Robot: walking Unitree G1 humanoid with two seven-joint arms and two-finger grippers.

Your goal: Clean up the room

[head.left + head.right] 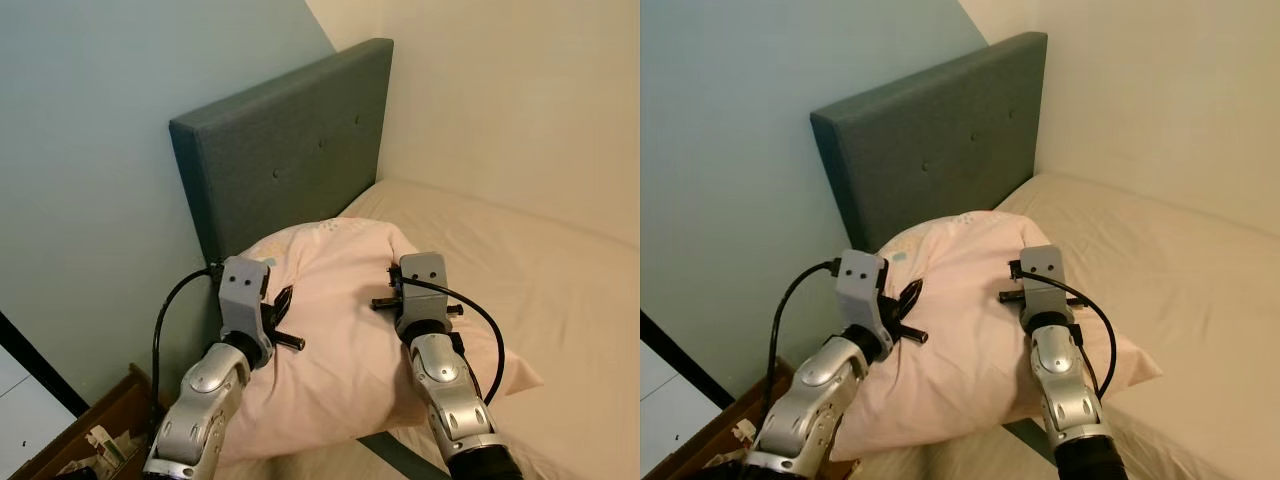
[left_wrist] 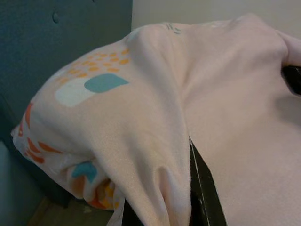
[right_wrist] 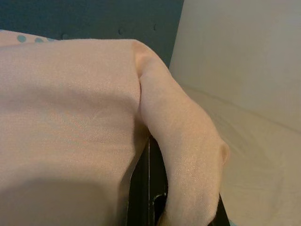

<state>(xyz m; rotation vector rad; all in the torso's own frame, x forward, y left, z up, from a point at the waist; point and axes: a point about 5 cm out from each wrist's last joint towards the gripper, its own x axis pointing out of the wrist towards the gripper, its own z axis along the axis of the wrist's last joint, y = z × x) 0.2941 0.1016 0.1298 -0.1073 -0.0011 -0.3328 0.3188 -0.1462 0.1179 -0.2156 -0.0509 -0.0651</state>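
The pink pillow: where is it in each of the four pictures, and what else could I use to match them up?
Left eye view: pink pillow lies low in the middle, against the headboard.
Right eye view: the same, low in the middle, between both arms.
Left wrist view: it spreads across most of the picture, its patterned end showing.
Right wrist view: it covers the near side.
Shared landmark: the grey-green headboard behind the pillow.

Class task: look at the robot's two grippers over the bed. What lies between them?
The pink pillow spans the gap between the left gripper and right gripper, each pinching a fold; see the eye views.
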